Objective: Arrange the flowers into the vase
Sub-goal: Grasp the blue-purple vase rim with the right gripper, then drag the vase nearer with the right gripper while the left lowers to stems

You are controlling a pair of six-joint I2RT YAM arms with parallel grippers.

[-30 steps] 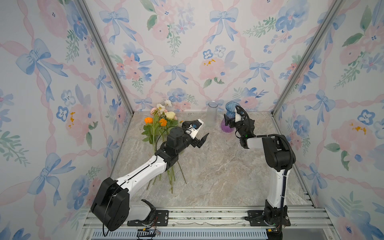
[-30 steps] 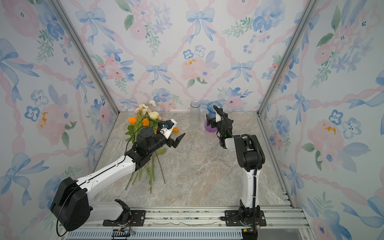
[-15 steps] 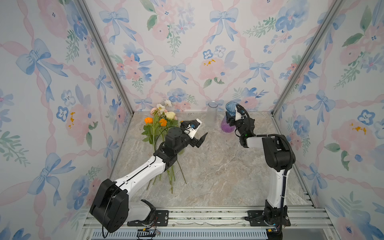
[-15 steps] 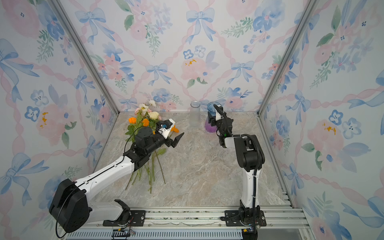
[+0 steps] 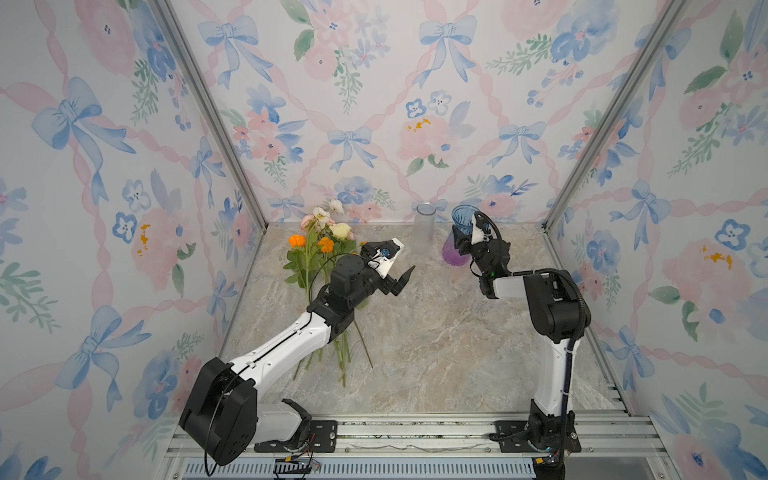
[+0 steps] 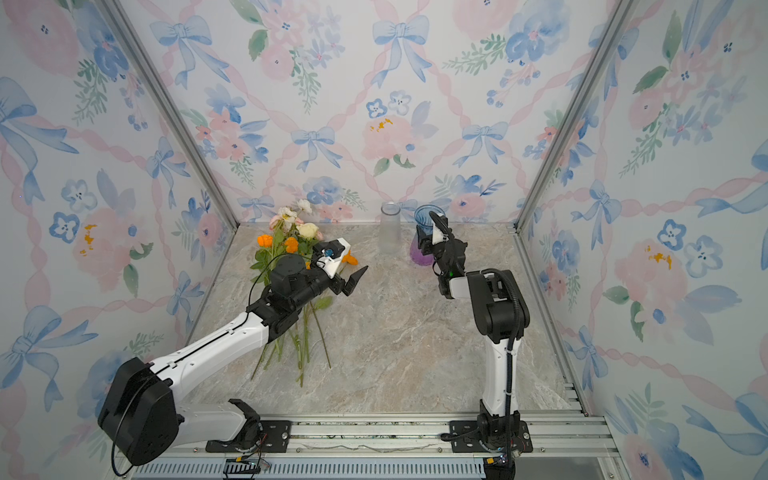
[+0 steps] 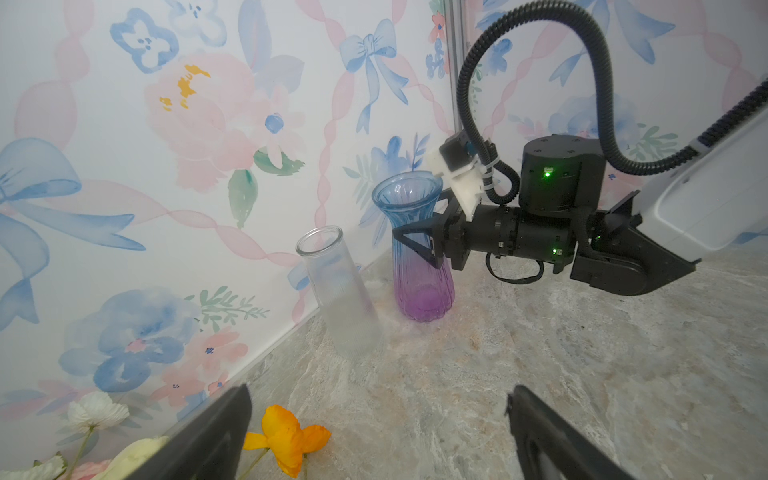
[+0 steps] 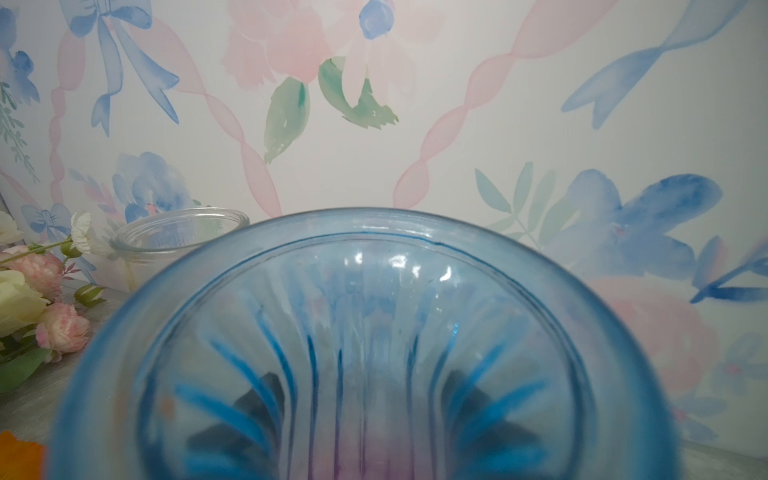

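Floral wallpaper with bows closes in three sides of your cell, and a marbled table carries everything. Your right fingers are pressed in on the narrow waist of the blue vase, which stands upright near the back wall, just beside a clear vase. My guess is that you hold it to steady it, or to bring it nearer, before stems go in. Both vases are empty.

The flowers lie bunched on the table at the left of both top views, blooms toward the back wall, stems passing under your left arm. Your left fingers are spread wide with nothing between them. An orange poppy lies just beside one finger, so the bunch is near but not yet grasped, and well apart from the blue vase.
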